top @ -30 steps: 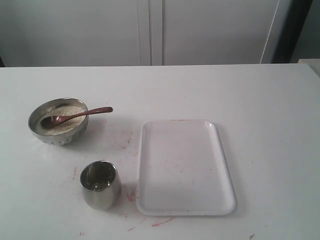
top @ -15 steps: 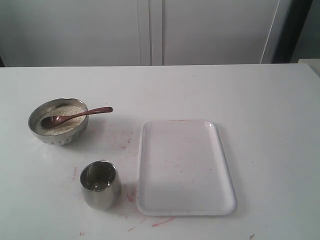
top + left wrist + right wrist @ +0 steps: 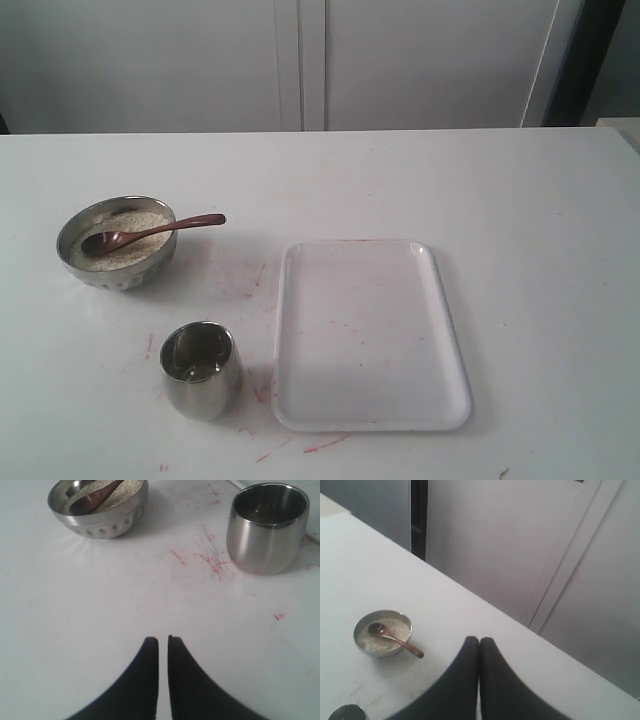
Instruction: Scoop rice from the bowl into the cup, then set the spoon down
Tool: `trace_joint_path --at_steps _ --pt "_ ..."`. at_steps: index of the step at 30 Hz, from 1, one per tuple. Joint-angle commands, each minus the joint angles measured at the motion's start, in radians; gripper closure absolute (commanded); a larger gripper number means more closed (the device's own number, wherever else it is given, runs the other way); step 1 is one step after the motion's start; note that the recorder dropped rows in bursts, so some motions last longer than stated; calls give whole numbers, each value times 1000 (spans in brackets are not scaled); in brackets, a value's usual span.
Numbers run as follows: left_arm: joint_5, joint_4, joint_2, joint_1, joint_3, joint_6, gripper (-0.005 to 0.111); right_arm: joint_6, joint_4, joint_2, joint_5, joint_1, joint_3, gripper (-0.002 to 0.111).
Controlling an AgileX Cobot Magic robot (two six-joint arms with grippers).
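gap between bowl [image 3: 120,274] and cup [image 3: 201,378], tray [image 3: 372,340] beside

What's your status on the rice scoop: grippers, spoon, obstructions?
Both shut, empty: left gripper, right gripper. The spoon lies in the bowl, head on the rice, handle over rim. The cup upright; nothing between bowl and cup.

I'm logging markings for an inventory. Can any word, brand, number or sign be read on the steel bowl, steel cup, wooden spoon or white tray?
None can be read.
The wide ribbed steel bowl, the small steel cup, the reddish-brown wooden spoon and the white rectangular tray show no print in any view.
The red marks on the white table are smears, not letters.
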Motion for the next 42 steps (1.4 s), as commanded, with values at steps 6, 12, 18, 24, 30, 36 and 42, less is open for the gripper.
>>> trace_joint_path --at_steps 6,12,18,24,30,36,42 --pt "2 -11 -3 -5 5 2 92 -195 17 152 60 110 -8 108" --pt "2 -11 -3 -5 5 2 92 -187 13 255 62 172 -8 108" --pt "2 -11 -3 -5 5 2 92 -184 11 369 28 213 -8 108" --pt "2 -11 -3 -5 5 2 92 -187 -75 449 -33 256 -8 108" --pt "2 -11 -3 -5 5 2 92 -294 -217 508 -26 310 -8 108" --pt "2 -11 -3 -5 5 2 92 -374 -212 543 -78 339 -8 108" --pt "2 -11 -3 -5 5 2 92 -379 -226 573 -121 339 -4 108"
